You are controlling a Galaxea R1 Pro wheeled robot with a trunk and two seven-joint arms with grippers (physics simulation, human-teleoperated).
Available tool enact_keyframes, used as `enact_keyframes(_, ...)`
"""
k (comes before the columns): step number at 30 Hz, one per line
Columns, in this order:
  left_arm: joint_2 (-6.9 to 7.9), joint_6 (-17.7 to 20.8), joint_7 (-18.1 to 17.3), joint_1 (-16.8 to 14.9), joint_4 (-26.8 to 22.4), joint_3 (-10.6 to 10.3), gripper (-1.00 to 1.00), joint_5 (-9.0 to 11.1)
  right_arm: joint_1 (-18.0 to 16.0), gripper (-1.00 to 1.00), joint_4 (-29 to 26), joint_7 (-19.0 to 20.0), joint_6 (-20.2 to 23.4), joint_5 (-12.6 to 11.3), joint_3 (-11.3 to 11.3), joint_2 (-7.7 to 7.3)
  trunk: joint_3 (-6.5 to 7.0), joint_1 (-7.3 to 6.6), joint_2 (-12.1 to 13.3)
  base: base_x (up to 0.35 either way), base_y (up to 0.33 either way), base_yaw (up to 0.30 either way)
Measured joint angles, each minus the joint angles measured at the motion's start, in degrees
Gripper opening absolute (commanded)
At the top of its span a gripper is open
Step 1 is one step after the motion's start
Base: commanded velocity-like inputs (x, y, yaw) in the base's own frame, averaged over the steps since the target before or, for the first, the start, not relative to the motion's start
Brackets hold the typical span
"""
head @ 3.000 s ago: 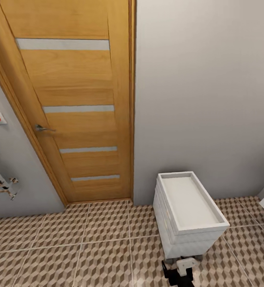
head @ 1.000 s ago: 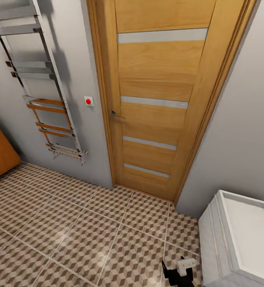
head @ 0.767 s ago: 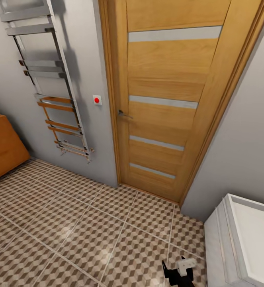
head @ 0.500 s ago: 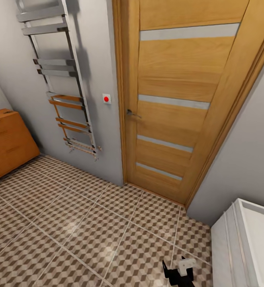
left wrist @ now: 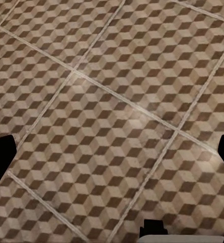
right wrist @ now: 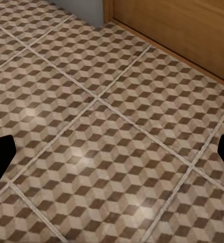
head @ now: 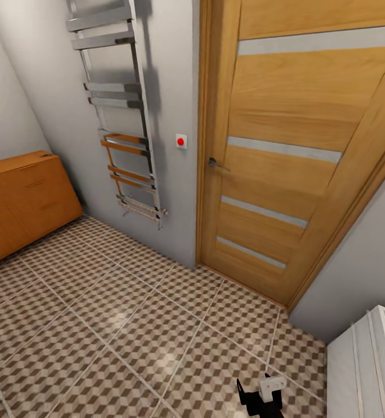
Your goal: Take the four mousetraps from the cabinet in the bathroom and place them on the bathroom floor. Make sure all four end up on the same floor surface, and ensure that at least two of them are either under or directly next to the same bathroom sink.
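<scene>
Cabinet [head: 24, 203] stands on cube-patterned bathroom floor [head: 117, 331] beside door [head: 285, 162].

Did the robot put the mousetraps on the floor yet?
Not yet, it looks like. Done: nothing shows as placed; the floor in view has no traps on it. In hand: both wrist views show wide-open tools over bare tiles, holding nothing. The cabinet stands closed at the left by the wall, and the robot isn't at it. Left: get to the cabinet, open it, take all four traps, and set them down near the sink.
</scene>
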Motion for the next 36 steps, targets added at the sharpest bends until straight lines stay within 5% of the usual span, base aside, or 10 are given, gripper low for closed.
enact_keyframes(15,0.00,0.0,0.0,0.0,0.0,0.0,1.00,0.0,0.0,1.00,0.0,0.0,0.0,0.0,0.1,0.00,-0.54,-0.01,0.0,0.052,0.000,0.241)
enact_keyframes(36,0.08,0.0,0.0,0.0,0.0,0.0,1.00,0.0,0.0,1.00,0.0,0.0,0.1,0.0,0.1,0.00,-1.30,-0.02,0.0,0.281,0.056,0.241)
